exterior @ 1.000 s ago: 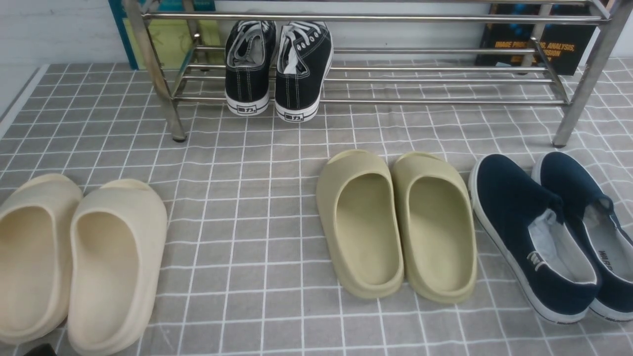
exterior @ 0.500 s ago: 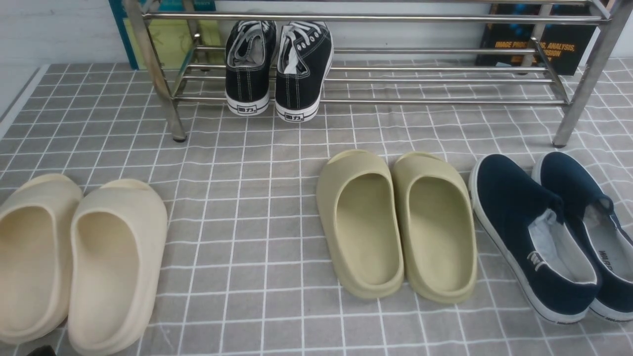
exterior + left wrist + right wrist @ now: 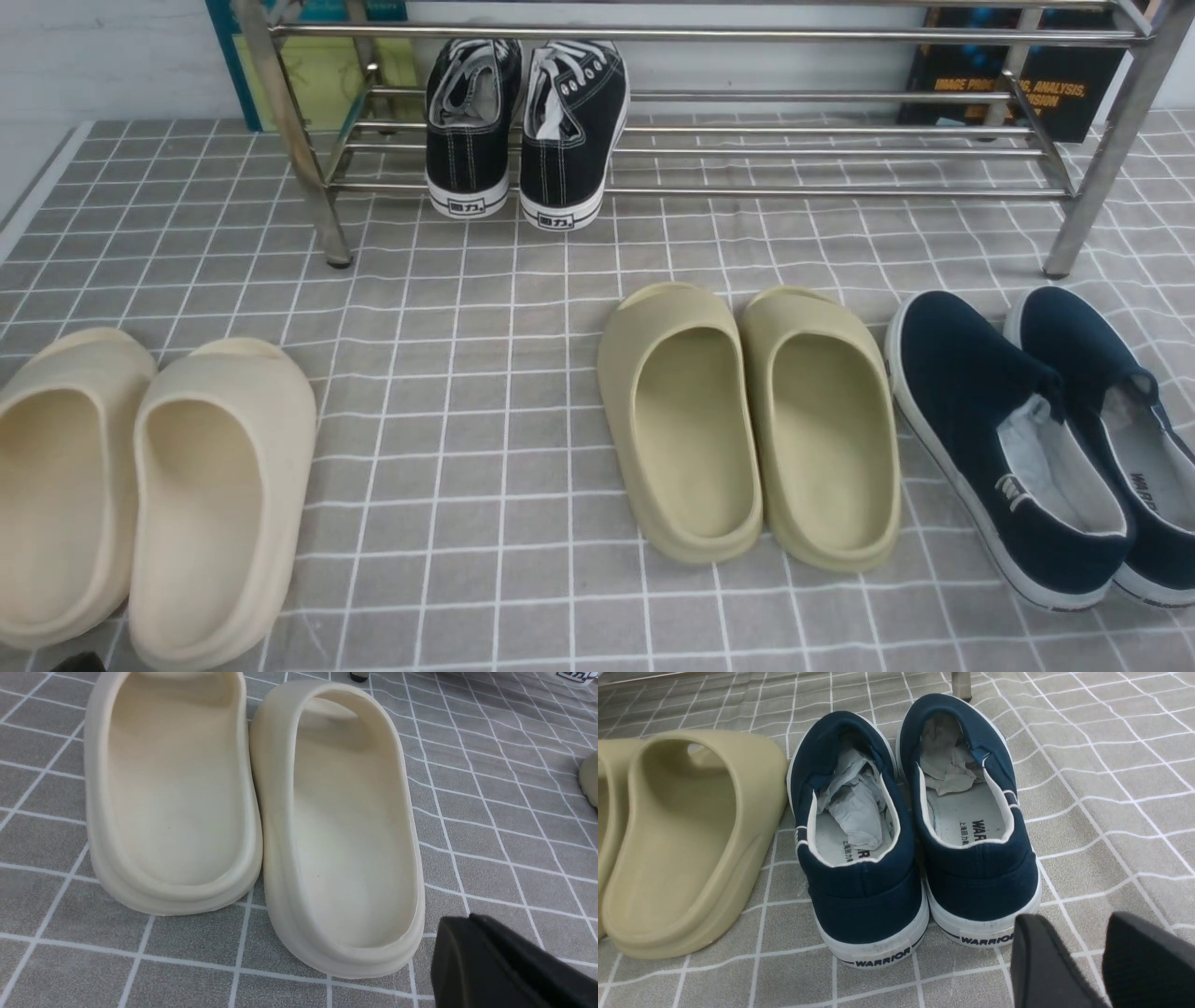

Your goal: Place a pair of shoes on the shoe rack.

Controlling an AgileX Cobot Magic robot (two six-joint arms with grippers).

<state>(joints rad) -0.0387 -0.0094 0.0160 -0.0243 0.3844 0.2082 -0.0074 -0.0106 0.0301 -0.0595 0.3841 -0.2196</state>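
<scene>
Sitting at twelve o'clock, the pair of shoes (image 3: 525, 131) rests on the shoe rack (image 3: 840, 149); nothing seems left. Left gripper (image 3: 509, 970) is closed and empty, right gripper (image 3: 1097, 961) slightly parted, empty.

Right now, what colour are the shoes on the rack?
Black with white soles, clearest in the front view.

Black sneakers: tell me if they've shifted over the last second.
No. The black sneakers sit at the same spot on the rack, heels overhanging its front bar just as before.

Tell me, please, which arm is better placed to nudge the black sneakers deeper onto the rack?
Left, probably: the sneakers sit left of centre on the rack, and the left claw hovers by the cream slides on that side.
</scene>
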